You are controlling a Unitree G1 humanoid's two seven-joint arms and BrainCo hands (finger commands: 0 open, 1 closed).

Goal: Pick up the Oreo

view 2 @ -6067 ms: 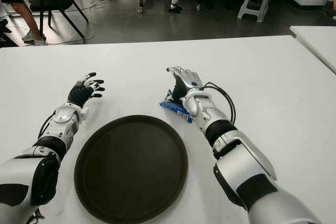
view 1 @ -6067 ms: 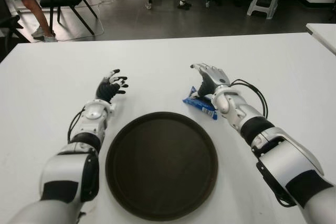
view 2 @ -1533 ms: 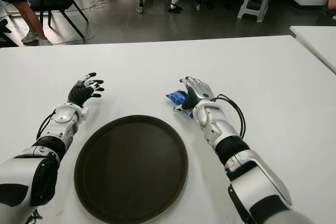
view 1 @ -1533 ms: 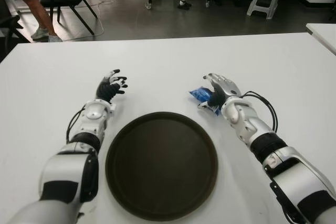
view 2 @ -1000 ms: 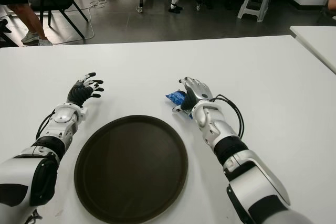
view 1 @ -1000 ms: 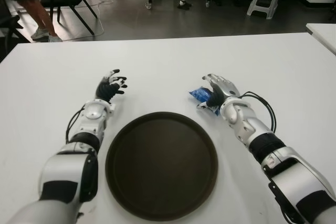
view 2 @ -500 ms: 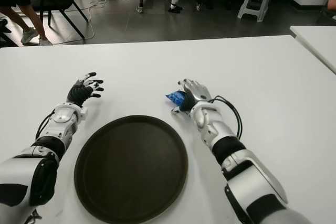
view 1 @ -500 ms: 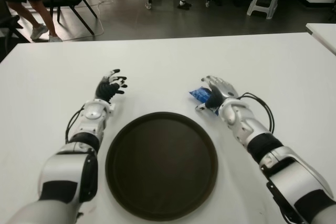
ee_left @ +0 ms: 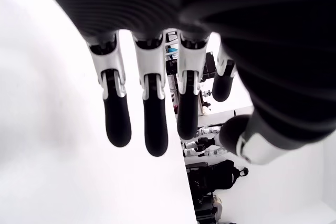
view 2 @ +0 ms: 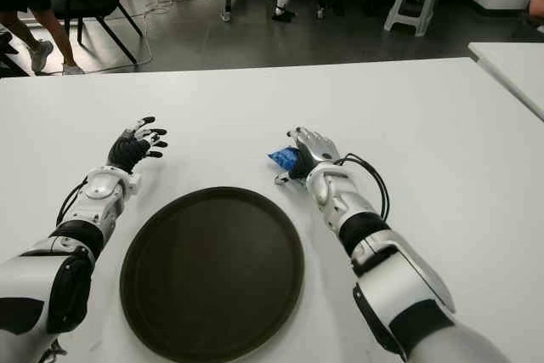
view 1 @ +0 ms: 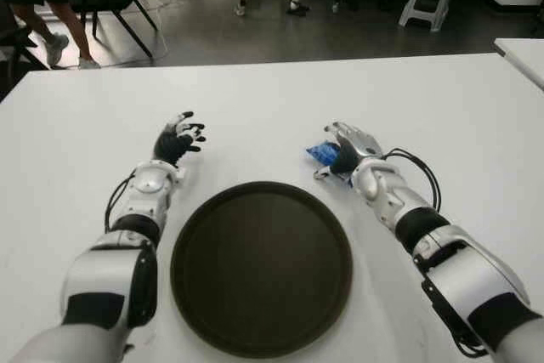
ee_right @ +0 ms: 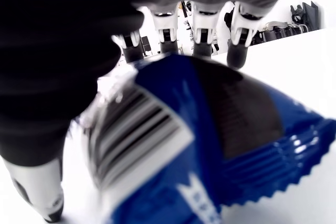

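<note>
Nearest me, low in the frame, sits the dark round tray (view 1: 261, 265) on the white bench (view 1: 476, 116). Just past its upper right rim my right robot hand (view 1: 348, 149) has its fingers open around the blue Oreo pack (ee_right: 210, 145), which lies at centre right. I judge the pack light, crinkly and slick, its biscuits fragile, so I'd clamp gently across its width. The left robot hand (view 1: 178, 139), fingers spread and empty, shows upper left of the tray.
</note>
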